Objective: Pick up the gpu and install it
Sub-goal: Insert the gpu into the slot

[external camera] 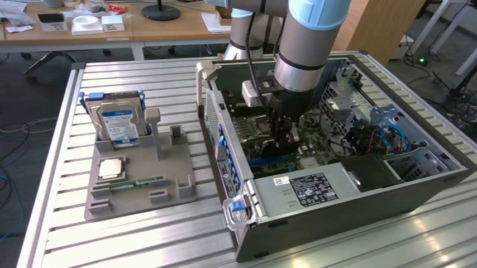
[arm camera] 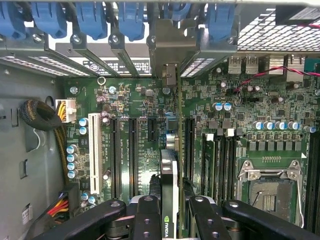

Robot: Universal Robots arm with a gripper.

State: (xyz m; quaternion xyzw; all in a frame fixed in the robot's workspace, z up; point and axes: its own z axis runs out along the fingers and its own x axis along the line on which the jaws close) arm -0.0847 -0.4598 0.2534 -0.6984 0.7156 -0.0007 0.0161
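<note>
The gpu (arm camera: 170,175) is a thin dark card seen edge-on, with a green logo on its near end. It stands upright over the slots of the green motherboard (arm camera: 135,100), and its silvery bracket end (arm camera: 170,75) reaches the case's rear slot openings. My gripper (arm camera: 175,220) is shut on it, one black finger (arm camera: 148,217) on each side of the card. In the exterior view the gripper (external camera: 282,142) hangs straight down inside the open computer case (external camera: 358,218), low over the board.
Blue slot clips (arm camera: 90,20) line the case's rear wall. A white slot (arm camera: 95,150) and a cable bundle (arm camera: 40,115) lie beside the card, a CPU socket (arm camera: 267,190) on its other side. Outside, a grey holder (external camera: 142,190) carries the hard drive (external camera: 119,125).
</note>
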